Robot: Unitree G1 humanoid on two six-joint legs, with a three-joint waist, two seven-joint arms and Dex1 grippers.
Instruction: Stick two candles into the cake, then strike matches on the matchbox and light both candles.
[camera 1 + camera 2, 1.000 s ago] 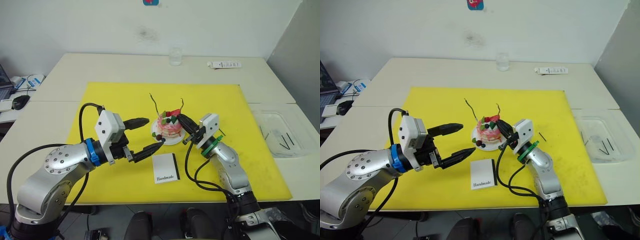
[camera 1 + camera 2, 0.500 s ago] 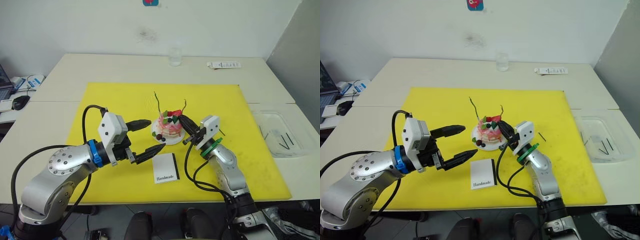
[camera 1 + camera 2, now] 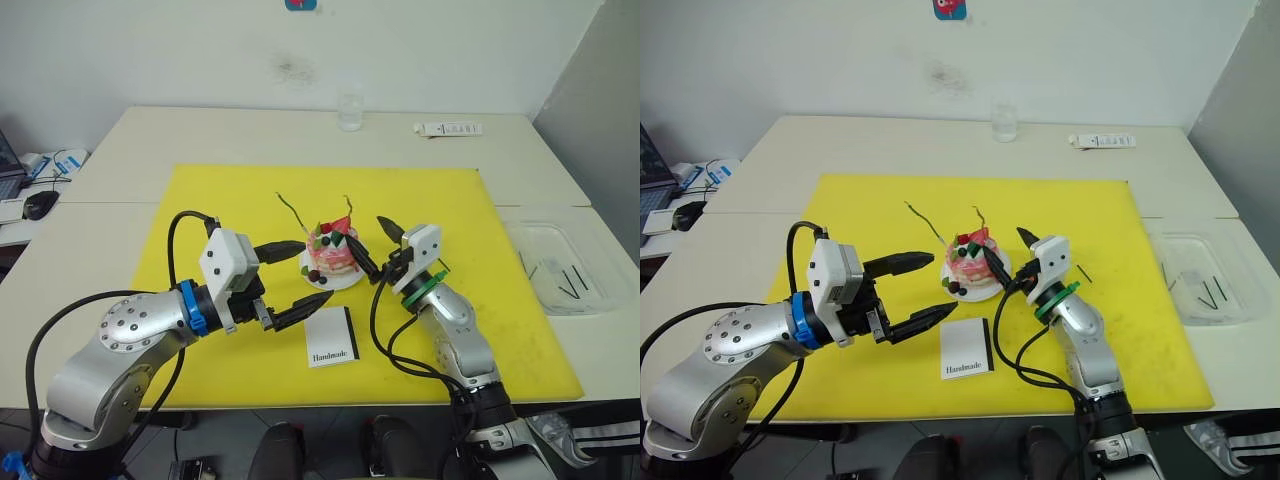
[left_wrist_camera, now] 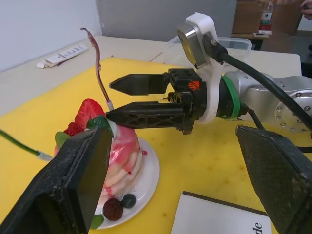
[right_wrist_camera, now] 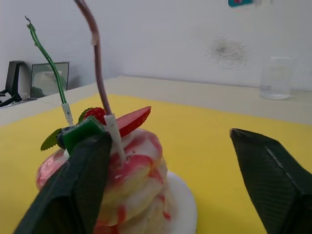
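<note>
Left eye view, reading left to right across the worktop: the left gripper hangs with its jaws spread wide and empty over the yellow mat, just left of the cake. The matchbox lies flat on the mat just in front of that gripper's lower finger and well clear of the plate. Both candles stand in the cake, leaning left: the greenish candle on the left and the brownish-pink candle beside the strawberry. The right gripper, also parted and holding nothing, sits just right of the cake with its lower finger near the plate's rim. One match lies on the mat just behind the right wrist; more matches rest in the clear tray at far right, well apart from either gripper.

With the candles seemingly planted, fetching a match looks like the step in hand. Doing it well likely means drawing the right gripper straight back from the cake so the leaning candles are not knocked, then pinching the thin stick near one end, low against the mat.
</note>
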